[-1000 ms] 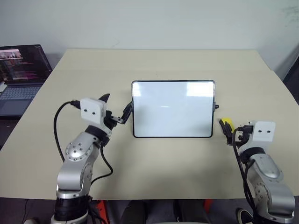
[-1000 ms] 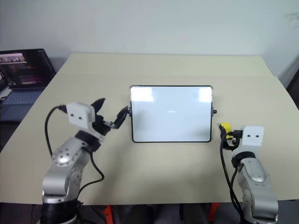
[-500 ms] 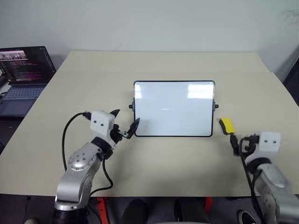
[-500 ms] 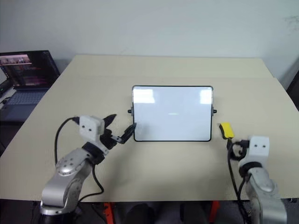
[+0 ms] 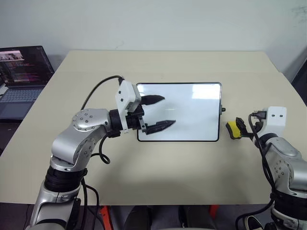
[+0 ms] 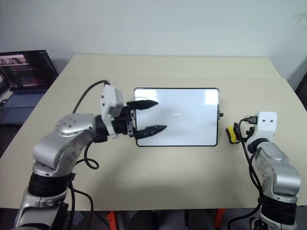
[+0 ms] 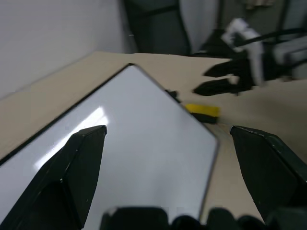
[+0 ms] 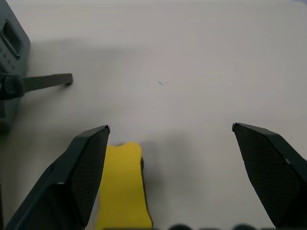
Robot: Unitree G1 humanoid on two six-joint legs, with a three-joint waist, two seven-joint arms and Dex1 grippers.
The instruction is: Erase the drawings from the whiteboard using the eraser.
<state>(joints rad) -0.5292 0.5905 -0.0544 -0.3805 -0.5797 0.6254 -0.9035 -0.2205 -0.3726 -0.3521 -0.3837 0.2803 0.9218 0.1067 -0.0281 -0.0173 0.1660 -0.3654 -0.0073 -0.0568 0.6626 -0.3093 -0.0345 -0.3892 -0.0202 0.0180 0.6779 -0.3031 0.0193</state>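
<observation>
The whiteboard stands at the table's middle, with a faint trace of the drawings near its centre. My left gripper hovers open over the board's left part, pointing to the right, nothing between its fingers. The yellow eraser lies on the table just right of the board. My right gripper stands open just to the right of it. In the right wrist view the eraser sits low between the fingers, close to one of them. The left wrist view looks across the board to the eraser and the right gripper.
An open laptop stands off the table's far left corner. The beige table has bare room in front of and behind the board. A small black knob sticks out from the board's right side, near the eraser.
My left arm has lifted and swung right, bringing its open gripper from beside the board's left edge to over the board. The right gripper has moved forward up to the eraser.
</observation>
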